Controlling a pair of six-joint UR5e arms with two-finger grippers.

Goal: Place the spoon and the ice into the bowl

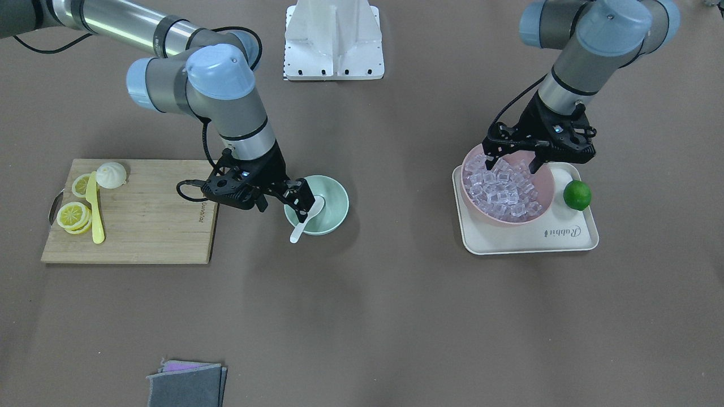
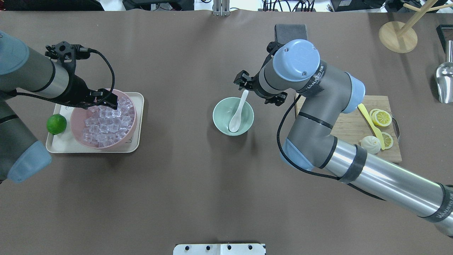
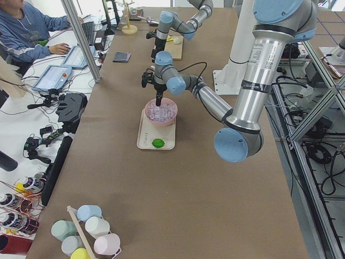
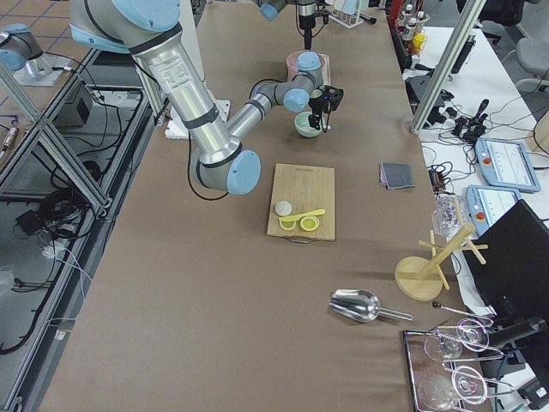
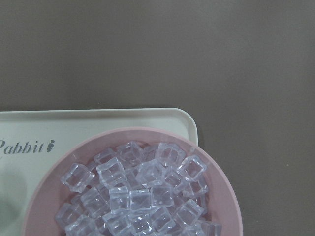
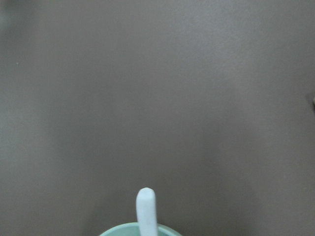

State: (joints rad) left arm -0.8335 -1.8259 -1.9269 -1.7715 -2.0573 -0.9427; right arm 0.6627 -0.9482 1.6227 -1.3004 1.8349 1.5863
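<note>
Left end effector [image 1: 512, 165] spread wide, hanging over the ice [image 1: 505, 189] heaped in the pink bowl [image 1: 544, 186] on the tray [image 1: 526, 237]; right end effector [image 1: 302, 202] looks spread to me, at the rim of the bowl [image 1: 338, 198] mid-counter [image 1: 396, 282]; spoon [image 1: 305, 220] lies inside, handle propped on the rim.

The white spoon [image 2: 238, 112] rests in the mint-green bowl [image 2: 220, 115], scoop inside, handle leaning over the rim, while the clear, lilac-tinted ice [image 2: 106, 124] lies heaped well apart from that bowl, toward the robot's left.
</note>
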